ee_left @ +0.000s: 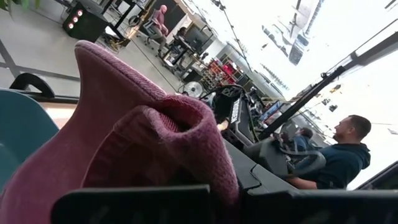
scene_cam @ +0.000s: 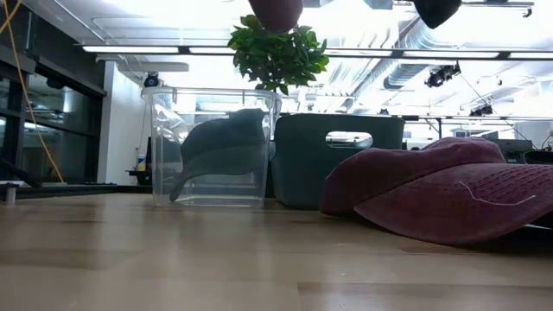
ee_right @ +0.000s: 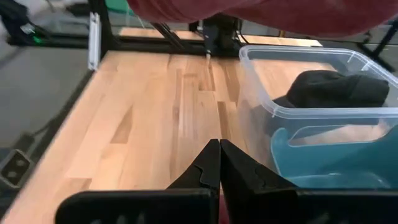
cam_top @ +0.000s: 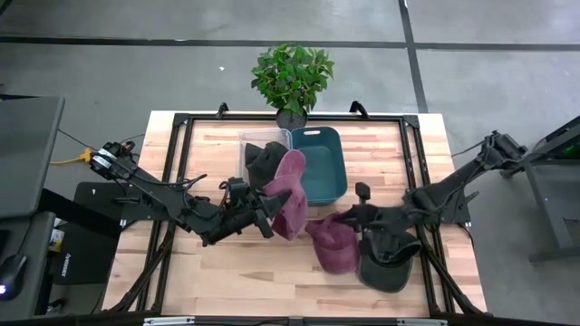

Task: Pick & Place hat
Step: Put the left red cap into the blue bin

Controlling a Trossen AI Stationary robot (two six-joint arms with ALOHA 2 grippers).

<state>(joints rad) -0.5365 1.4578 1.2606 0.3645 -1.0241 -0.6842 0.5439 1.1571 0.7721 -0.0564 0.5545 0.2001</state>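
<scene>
A maroon hat [cam_top: 290,192] hangs in the air over the table's middle, beside the clear bin [cam_top: 258,145] and the teal bin [cam_top: 324,163], with my left gripper [cam_top: 268,215] shut on it. Its underside shows in the low view [scene_cam: 276,9]. A dark hat [ee_right: 336,90] lies inside the clear bin. A second maroon hat [cam_top: 333,246] and a dark hat [cam_top: 390,267] lie on the table at the near right. My right gripper [ee_right: 219,163] is shut and empty, raised above the second maroon hat [scene_cam: 449,194]. My left gripper pinches a bunched fold of the maroon hat's cloth [ee_left: 186,168] between its two fingers. It comes in level from the table's left. The hat is lifted clear of the table and stands up past the fingers toward the bins.
A potted plant [cam_top: 292,77] stands at the far edge behind the bins. Bare wood lies to the left [cam_top: 195,163] and along the near edge. A black frame rail [cam_top: 408,163] runs around the table. People sit in the room beyond [ee_left: 339,155].
</scene>
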